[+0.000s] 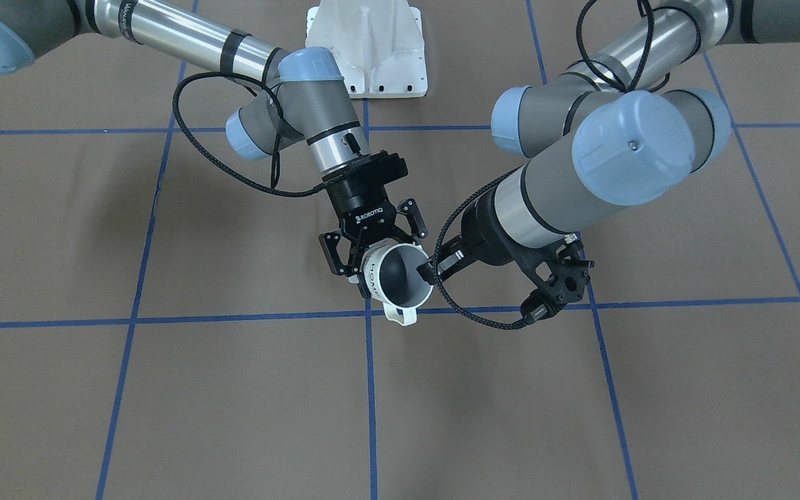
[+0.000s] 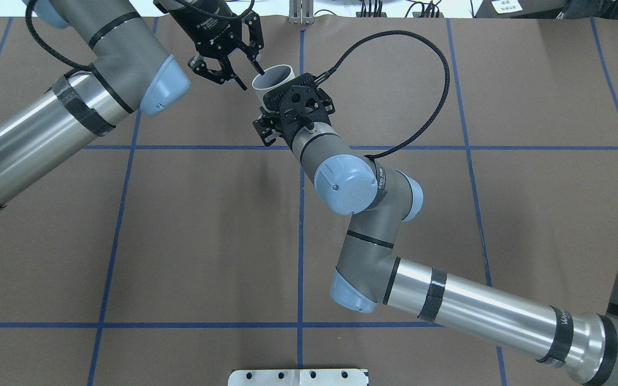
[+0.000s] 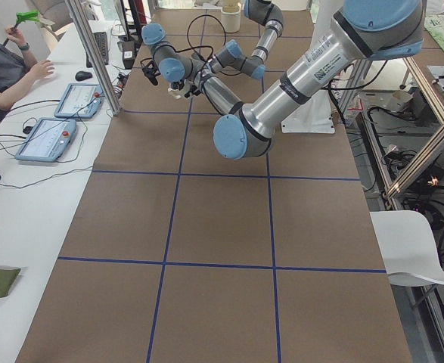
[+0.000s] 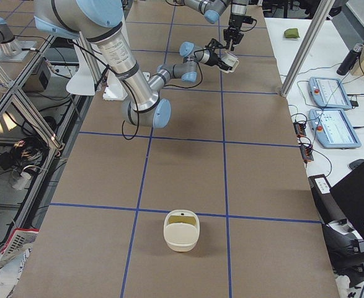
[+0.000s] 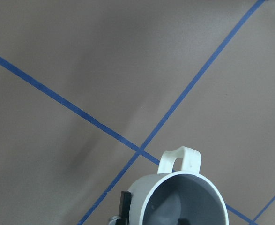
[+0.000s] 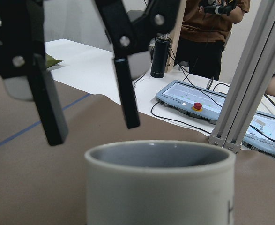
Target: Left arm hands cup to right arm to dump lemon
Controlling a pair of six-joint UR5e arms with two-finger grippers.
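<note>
Handover stage, above the bench (image 1: 164, 389): right claw clamps the cup (image 1: 400, 281) round its body. Left claw, fingers apart, is at its rim. Lemon not visible. Next, prob.: left closes firmly, then right releases.

grey-silver arms (image 2: 448, 300); pale blue caps (image 1: 632, 149)

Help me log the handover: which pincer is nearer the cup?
Right: its pincer grips the cup round the body. The left pincer hangs open at its rim.
</note>
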